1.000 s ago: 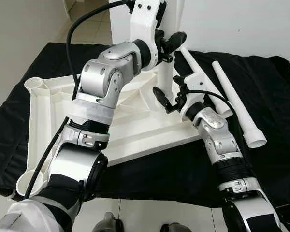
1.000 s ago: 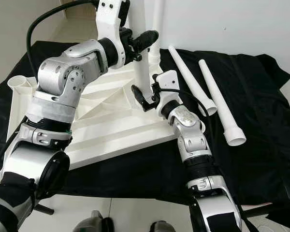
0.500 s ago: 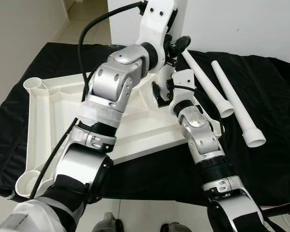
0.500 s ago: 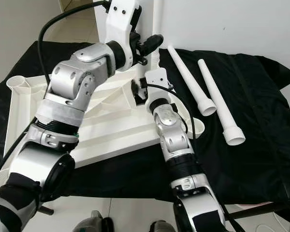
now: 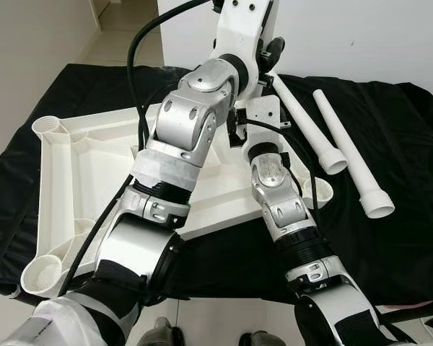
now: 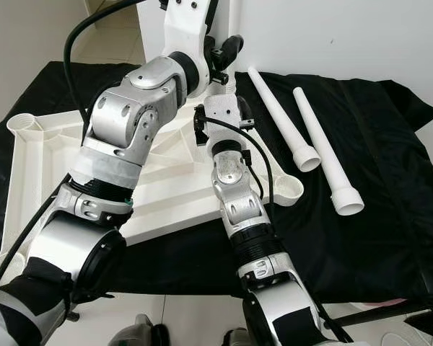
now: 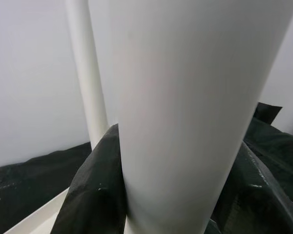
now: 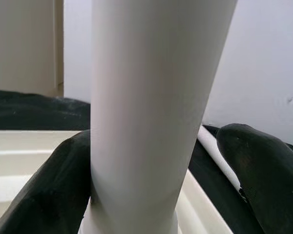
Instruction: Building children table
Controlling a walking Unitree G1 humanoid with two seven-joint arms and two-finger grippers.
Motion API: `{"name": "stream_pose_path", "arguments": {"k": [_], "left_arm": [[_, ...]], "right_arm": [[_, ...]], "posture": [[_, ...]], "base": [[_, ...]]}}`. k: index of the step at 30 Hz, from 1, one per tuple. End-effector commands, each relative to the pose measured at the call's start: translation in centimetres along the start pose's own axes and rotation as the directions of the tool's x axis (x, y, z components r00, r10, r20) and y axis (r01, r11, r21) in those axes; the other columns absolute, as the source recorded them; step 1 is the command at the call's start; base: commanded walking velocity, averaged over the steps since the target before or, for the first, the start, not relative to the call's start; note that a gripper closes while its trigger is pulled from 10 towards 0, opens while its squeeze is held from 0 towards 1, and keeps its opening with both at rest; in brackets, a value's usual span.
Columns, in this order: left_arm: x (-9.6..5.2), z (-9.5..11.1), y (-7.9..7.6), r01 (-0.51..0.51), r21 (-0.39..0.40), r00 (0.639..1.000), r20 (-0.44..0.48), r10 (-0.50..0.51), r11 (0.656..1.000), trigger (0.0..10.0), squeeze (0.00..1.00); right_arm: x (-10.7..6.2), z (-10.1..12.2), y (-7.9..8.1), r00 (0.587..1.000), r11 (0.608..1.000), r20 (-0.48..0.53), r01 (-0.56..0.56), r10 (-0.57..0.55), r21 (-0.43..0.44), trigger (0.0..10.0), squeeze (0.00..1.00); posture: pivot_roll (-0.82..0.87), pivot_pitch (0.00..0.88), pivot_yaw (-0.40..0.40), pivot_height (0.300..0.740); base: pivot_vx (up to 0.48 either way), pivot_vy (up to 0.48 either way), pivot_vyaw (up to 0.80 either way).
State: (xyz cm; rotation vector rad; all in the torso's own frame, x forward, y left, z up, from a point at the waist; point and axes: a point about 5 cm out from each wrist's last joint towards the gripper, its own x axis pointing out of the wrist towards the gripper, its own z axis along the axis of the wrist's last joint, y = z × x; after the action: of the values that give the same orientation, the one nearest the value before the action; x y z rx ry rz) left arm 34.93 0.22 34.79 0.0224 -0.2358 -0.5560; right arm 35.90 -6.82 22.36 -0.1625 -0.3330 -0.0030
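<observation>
On the black cloth (image 5: 390, 288) the white tabletop (image 5: 72, 173) lies upside down, and both grippers work at its far corner, toward twelve o'clock. The left gripper (image 7: 176, 195) is closed on an upright leg (image 7: 185, 97), fingers pressed to both of its sides. The right gripper (image 8: 151, 195), lower down, has one finger (image 8: 44, 190) against that leg and the other finger (image 8: 263, 165) standing off, so it is partly open.

Risk, as I judge it: with the lower grip loose, a slanted push could jam the leg crooked in its socket or lever the tabletop up off the cloth.

Count: one tabletop; four legs, being the held one, a second upright leg (image 7: 85, 73) beside it, and two loose legs (image 6: 325, 144) lying at two o'clock.
</observation>
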Motion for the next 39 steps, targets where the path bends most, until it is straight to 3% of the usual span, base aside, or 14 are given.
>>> {"name": "stream_pose_path", "arguments": {"k": [1,7,10,11,15,16,20,23,24,26,27,37,38,39], "left_arm": [[-0.1,0.8,-0.2,-0.075,0.002,0.997,0.025,0.075,0.997,10.0,0.0],[0.1,0.8,0.0,-0.075,-0.002,0.997,0.027,0.075,0.997,10.0,0.0],[0.4,0.8,0.3,-0.072,-0.008,0.997,0.032,0.072,0.997,10.0,0.0],[0.4,0.8,0.3,-0.072,-0.012,0.997,0.034,0.073,0.997,10.0,0.0],[0.3,0.9,0.3,-0.072,-0.017,0.997,0.036,0.073,0.997,10.0,0.0],[0.3,1.1,0.3,-0.071,-0.018,0.997,0.039,0.072,0.997,10.0,0.0],[0.3,1.4,0.2,-0.066,-0.021,0.997,0.045,0.067,0.998,10.0,0.0],[0.2,1.6,-0.3,-0.051,-0.02,0.998,0.047,0.052,0.998,10.0,0.0],[0.2,1.6,-0.5,-0.044,-0.021,0.998,0.047,0.045,0.999,10.0,0.0],[0.2,1.7,-0.6,-0.04,-0.021,0.998,0.047,0.041,0.999,10.0,0.0],[0.2,1.7,-0.8,-0.032,-0.02,0.998,0.046,0.033,0.999,10.0,0.0],[0.1,1.7,-1.5,-0.007,-0.02,0.999,0.05,0.008,1.0,10.0,0.0],[0.0,1.8,-1.8,0.017,-0.02,0.998,0.064,-0.016,1.0,10.0,0.0],[-0.2,2.1,-2.3,0.069,-0.044,0.994,0.093,-0.065,0.997,10.0,0.0]], "right_arm": [[0.0,-0.1,-0.1,1.0,1.0,0.004,0.024,-0.024,0.0,10.0,0.0],[0.1,0.1,-0.6,0.997,0.996,0.022,0.077,-0.079,0.05,10.0,0.0],[0.3,0.0,-0.6,0.996,0.992,0.012,0.088,-0.089,0.089,8.4,0.0],[0.3,0.0,-0.6,0.995,0.991,0.013,0.093,-0.094,0.098,7.0,0.0],[0.4,-0.1,-0.6,0.995,0.99,0.016,0.095,-0.097,0.102,6.8,0.0],[0.5,-0.1,-0.7,0.995,0.99,0.012,0.101,-0.102,0.103,4.7,0.0],[0.7,-0.1,-0.7,0.994,0.989,0.02,0.109,-0.112,0.1,4.3,0.0],[0.8,-0.1,-0.8,0.992,0.988,0.018,0.121,-0.123,0.091,2.9,0.0],[0.9,-0.1,-0.9,0.992,0.988,0.015,0.127,-0.129,0.09,1.6,0.0],[1.0,-0.1,-0.9,0.991,0.987,0.013,0.13,-0.132,0.089,1.6,0.0],[1.1,-0.2,-1.0,0.991,0.986,0.008,0.136,-0.137,0.092,0.0,0.0],[1.3,-0.2,-1.6,0.986,0.982,0.002,0.169,-0.169,0.09,0.0,0.0],[1.4,-0.3,-1.8,0.984,0.98,-0.002,0.177,-0.178,0.09,10.0,0.0],[1.4,-0.3,-1.9,0.983,0.979,-0.009,0.181,-0.181,0.098,10.0,0.0]], "posture": [[-0.05,0.037,-0.009,0.74],[-0.06,0.044,-0.005,0.74],[-0.05,0.043,-0.005,0.74],[-0.05,0.043,-0.005,0.74],[-0.05,0.043,-0.005,0.74],[-0.05,0.039,-0.006,0.74],[-0.05,0.037,-0.005,0.74],[-0.05,0.036,-0.005,0.74],[-0.04,0.038,-0.006,0.74],[-0.04,0.038,-0.006,0.74],[-0.04,0.04,-0.005,0.74],[-0.05,0.045,-0.004,0.74],[-0.05,0.045,-0.004,0.74],[-0.05,0.045,-0.004,0.74]], "base": [[0.0,0.0,0.0],[0.0,0.0,0.0],[0.0,0.0,0.0],[0.0,0.0,0.0],[0.0,0.0,0.0],[0.0,0.0,0.0],[0.0,0.0,0.0],[0.0,0.0,0.0],[0.0,0.0,0.0],[0.0,0.0,0.0],[0.0,0.0,0.0],[0.0,0.0,0.0],[0.0,0.0,0.0],[0.0,0.0,0.0]]}}
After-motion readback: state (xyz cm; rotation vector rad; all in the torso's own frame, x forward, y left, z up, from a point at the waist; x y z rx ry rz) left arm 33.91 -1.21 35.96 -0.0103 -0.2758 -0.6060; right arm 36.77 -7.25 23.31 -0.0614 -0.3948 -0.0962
